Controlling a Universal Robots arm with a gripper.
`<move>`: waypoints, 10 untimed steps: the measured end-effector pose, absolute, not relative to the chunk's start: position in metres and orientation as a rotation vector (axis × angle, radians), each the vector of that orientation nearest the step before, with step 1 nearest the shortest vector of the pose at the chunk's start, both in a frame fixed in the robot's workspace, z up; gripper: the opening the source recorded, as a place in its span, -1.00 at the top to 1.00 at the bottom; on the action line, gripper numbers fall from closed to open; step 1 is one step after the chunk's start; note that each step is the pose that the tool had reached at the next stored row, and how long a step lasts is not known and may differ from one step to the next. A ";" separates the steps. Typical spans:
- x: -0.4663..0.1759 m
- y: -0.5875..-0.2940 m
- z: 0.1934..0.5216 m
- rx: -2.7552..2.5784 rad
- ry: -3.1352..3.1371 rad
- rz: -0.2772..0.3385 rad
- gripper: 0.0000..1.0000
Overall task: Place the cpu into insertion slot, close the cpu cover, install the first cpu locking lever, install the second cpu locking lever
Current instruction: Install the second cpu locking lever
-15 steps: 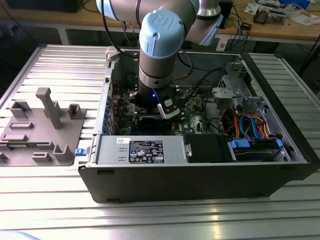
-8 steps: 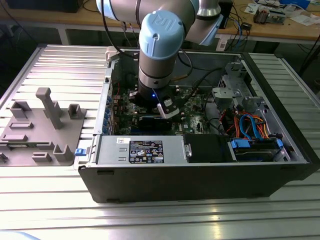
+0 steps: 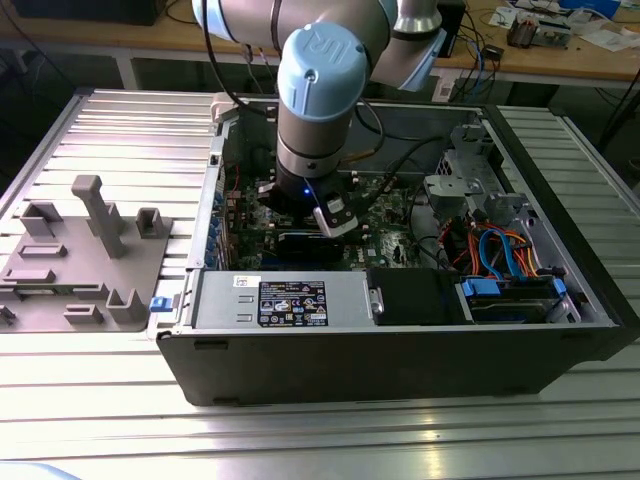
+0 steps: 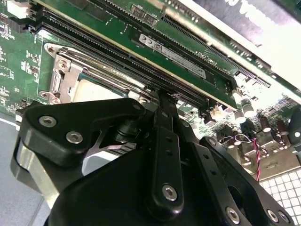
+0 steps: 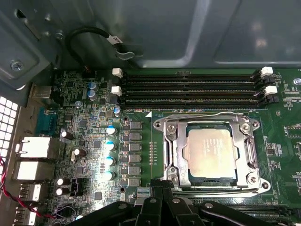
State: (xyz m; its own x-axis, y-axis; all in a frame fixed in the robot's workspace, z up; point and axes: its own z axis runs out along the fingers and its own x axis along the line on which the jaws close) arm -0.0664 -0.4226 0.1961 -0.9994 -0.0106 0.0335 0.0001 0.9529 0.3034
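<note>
The cpu [image 5: 210, 153] lies flat in the insertion slot [image 5: 211, 182] on the green motherboard, its silver-grey top showing through the window of the cpu cover [image 5: 180, 150]. The cover lies down flat over it. One wire locking lever [image 5: 202, 114] runs along the socket's side by the memory slots, and another [image 5: 221, 189] runs along the opposite side. My gripper [image 5: 162, 188] is shut with nothing in it, its tip right at a corner of the socket by that second lever. In the second wrist view the gripper [image 4: 164, 101] reaches down beside the cpu [image 4: 91, 89]. In the exterior view the gripper [image 3: 333, 222] is deep inside the computer case.
The open case [image 3: 400, 360] has tall walls all round. Long black memory slots [image 5: 193, 89] border the socket. Capacitors [image 5: 109, 146] and rear ports [image 5: 35, 148] stand to one side. A power supply [image 3: 290, 300] and a drive bay with blue and orange cables [image 3: 510, 265] fill the near side. A grey fixture tray [image 3: 80, 260] sits at the exterior view's left.
</note>
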 end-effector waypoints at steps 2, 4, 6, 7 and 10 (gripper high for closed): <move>-0.067 -0.422 0.196 0.008 -3.070 -0.481 0.79; -0.067 -0.421 0.195 0.008 -3.069 -0.483 0.79; -0.067 -0.420 0.195 0.008 -3.069 -0.484 0.79; -0.067 -0.420 0.195 0.008 -3.069 -0.485 0.79; -0.068 -0.420 0.195 0.009 -3.069 -0.486 0.79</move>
